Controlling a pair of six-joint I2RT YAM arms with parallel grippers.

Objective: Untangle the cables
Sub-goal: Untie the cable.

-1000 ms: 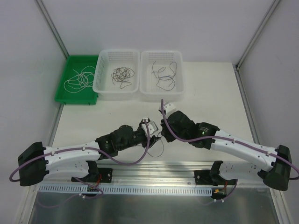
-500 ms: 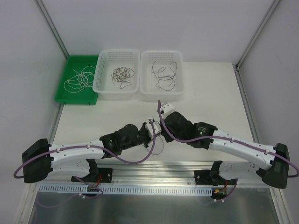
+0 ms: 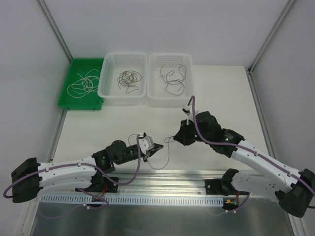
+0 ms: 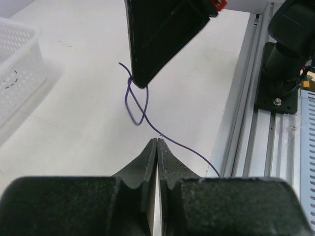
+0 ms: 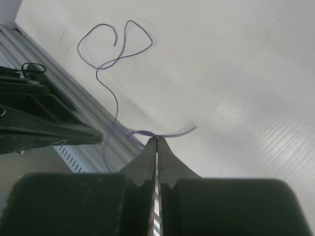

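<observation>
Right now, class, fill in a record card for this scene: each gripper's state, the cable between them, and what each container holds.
Left gripper: shut, holding nothing, the purple cable just beyond its tips
Right gripper: shut on the same cable
Purple cable: hangs from the right gripper, with a small loop
Green tray: whitish cables
Left white basket: dark tangle
Right white basket: looser dark cables

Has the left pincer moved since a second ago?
Yes. The left pincer has pulled back from the white perforated plastic baskets toward the silver metal rail.
</observation>
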